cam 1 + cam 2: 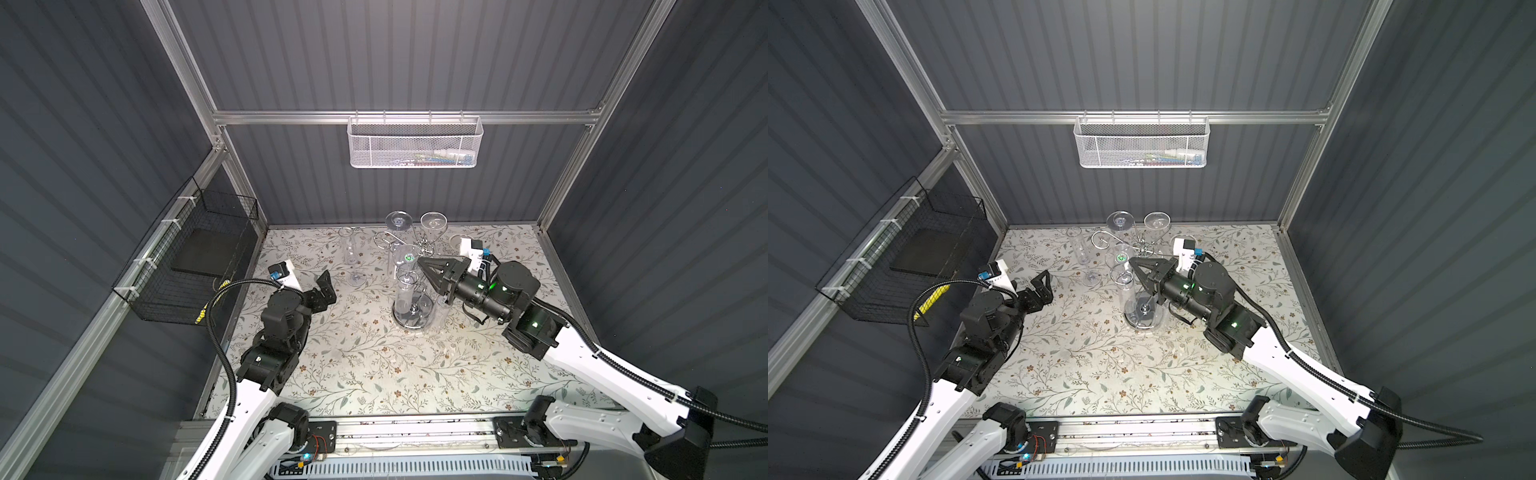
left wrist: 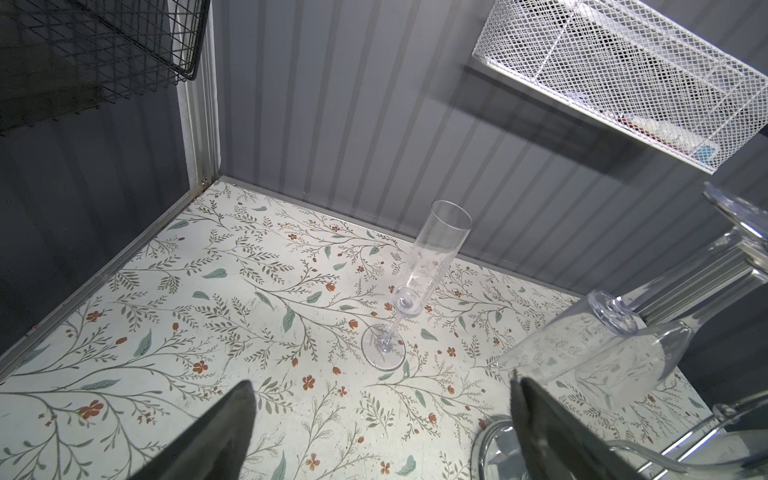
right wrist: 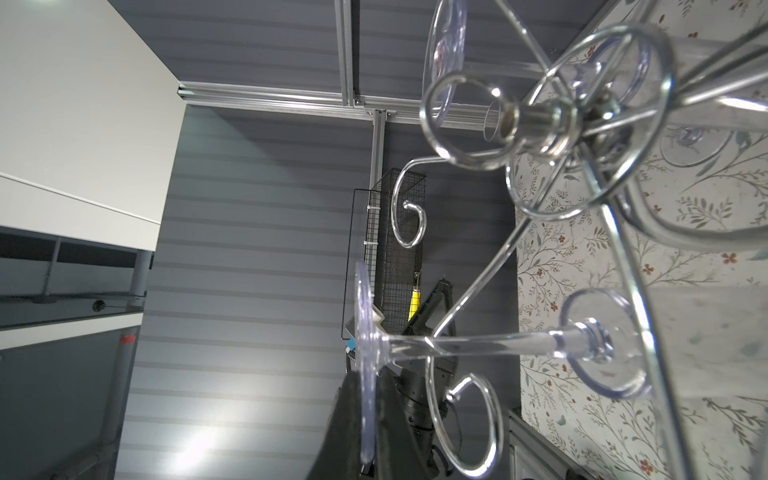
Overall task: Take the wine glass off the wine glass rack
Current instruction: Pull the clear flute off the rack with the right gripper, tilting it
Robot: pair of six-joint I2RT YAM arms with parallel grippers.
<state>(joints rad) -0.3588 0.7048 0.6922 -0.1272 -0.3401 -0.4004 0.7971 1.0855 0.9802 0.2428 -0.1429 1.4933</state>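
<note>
**Right gripper pinches the foot of a hanging glass; left gripper waits wide open**

I begin from my right gripper. Its black jaws are closed together on the thin round foot of a clear, slim wine glass, and they take this disc at its rim. I judge that this hold is chosen because the foot is the only free part. The stem sits inside a curled arm of the shiny chrome wire wine glass rack, and the bowl hangs below it, close to other glasses.

The glass hangs upside down. Its long axis is close to vertical: the foot is up, above the arm, and the open mouth points down toward the round mirror base. The foot is wider than the gap of the arm, and this is what carries the glass. So I think it has to slide outward along the arm, not straight up.

My left gripper has its jaws wide apart and holds nothing. It is high over the pale flower-patterned table, well apart from the rack and near a second clear flute that stands upright there. I judge that it stays there to leave room.
</note>
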